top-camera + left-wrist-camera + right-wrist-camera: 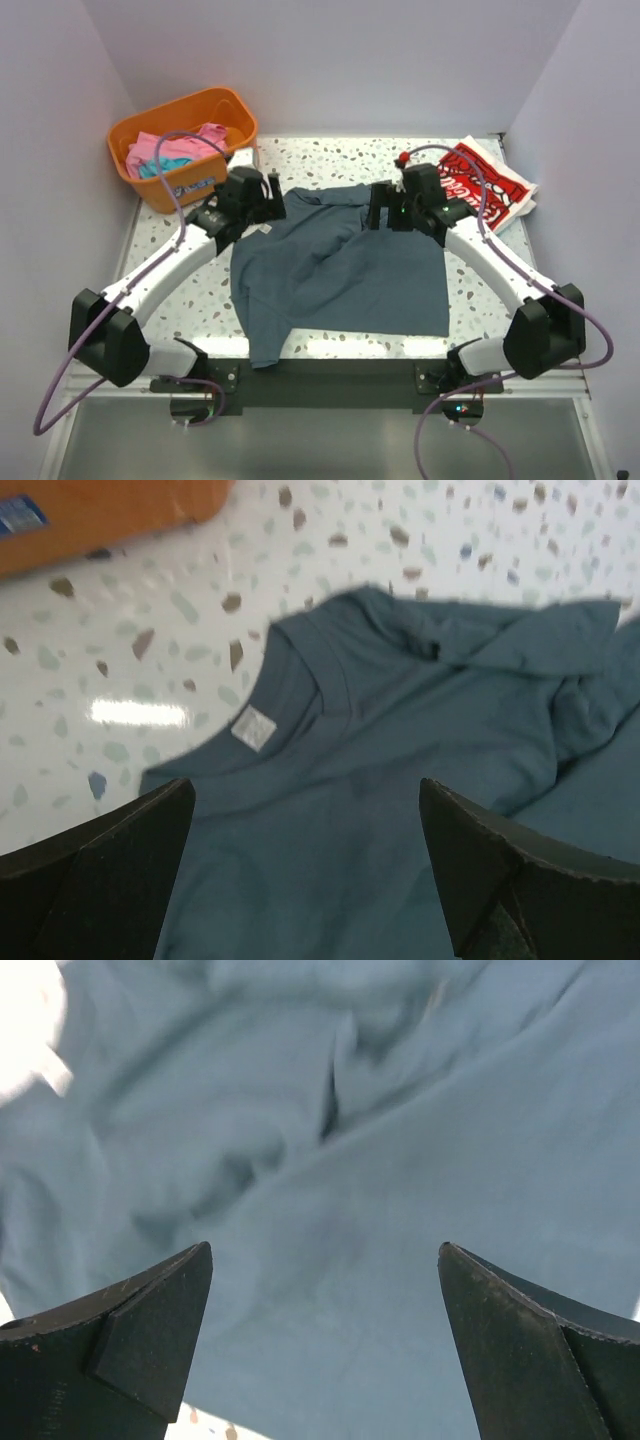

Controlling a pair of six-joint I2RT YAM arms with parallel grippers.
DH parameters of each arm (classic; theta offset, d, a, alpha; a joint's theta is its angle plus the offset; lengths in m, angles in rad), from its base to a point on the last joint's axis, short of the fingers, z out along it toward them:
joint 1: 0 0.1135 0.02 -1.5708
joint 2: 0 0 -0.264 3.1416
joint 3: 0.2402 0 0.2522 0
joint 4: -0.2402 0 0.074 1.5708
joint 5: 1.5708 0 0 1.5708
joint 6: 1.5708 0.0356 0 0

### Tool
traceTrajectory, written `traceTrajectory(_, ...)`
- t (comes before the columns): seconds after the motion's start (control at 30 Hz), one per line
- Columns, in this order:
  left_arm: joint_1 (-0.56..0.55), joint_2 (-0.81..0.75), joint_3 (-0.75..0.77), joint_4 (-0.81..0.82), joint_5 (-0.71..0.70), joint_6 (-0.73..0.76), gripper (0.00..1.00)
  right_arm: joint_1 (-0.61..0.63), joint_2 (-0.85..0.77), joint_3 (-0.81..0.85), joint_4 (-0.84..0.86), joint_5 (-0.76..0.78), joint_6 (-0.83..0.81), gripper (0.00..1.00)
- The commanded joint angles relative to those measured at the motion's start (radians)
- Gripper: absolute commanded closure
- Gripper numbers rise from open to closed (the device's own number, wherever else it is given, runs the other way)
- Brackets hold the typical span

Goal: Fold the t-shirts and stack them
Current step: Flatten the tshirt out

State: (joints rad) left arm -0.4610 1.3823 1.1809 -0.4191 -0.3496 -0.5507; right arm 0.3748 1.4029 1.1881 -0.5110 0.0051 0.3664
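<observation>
Over blue tee (340, 275): both end effectors (305, 790) (323, 1250) spread.

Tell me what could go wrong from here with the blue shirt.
1. The slate-blue t-shirt lies bunched under the open right gripper; a pinch there may catch several layers and fold crooked.
2. Its lower corner reaches the table at its near edge; a pull could drag it off.
3. The left gripper, also open, sits close to the orange basket and might bump it.
</observation>
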Motion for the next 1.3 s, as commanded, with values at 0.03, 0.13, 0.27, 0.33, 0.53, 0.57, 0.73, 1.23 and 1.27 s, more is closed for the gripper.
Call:
traceTrajectory(0.03,-0.082,-0.061,-0.238,0.008,0.101,-0.061,0.0,0.016,0.001,-0.163,0.042,-0.004,0.058,0.01)
traceTrajectory(0.13,-0.096,-0.118,-0.364,0.014,0.116,-0.106,0.0,0.016,0.024,-0.229,0.029,0.029,0.086,0.01)
traceTrajectory(0.27,-0.094,-0.155,-0.478,0.045,0.034,-0.178,0.0,0.013,0.077,-0.292,0.066,0.062,0.106,0.02)
traceTrajectory(0.33,-0.088,-0.154,-0.515,0.083,0.032,-0.178,0.0,0.004,0.109,-0.295,0.045,0.124,0.115,0.01)
traceTrajectory(0.53,-0.01,-0.039,-0.506,0.141,0.053,-0.164,0.0,-0.074,0.215,-0.28,0.057,0.113,0.097,0.01)
traceTrajectory(0.57,0.004,-0.001,-0.5,0.155,0.061,-0.16,0.0,-0.083,0.229,-0.274,0.058,0.113,0.091,0.01)
traceTrajectory(0.73,0.057,0.13,-0.433,0.227,0.095,-0.106,0.0,-0.125,0.33,-0.202,0.058,0.107,0.055,0.01)
traceTrajectory(1.23,0.136,0.502,0.158,0.114,0.069,0.073,0.0,-0.175,0.45,-0.016,0.026,0.084,-0.05,0.01)
traceTrajectory(1.27,0.136,0.488,0.173,0.102,0.083,0.078,0.0,-0.175,0.42,-0.016,0.028,0.07,-0.063,0.01)
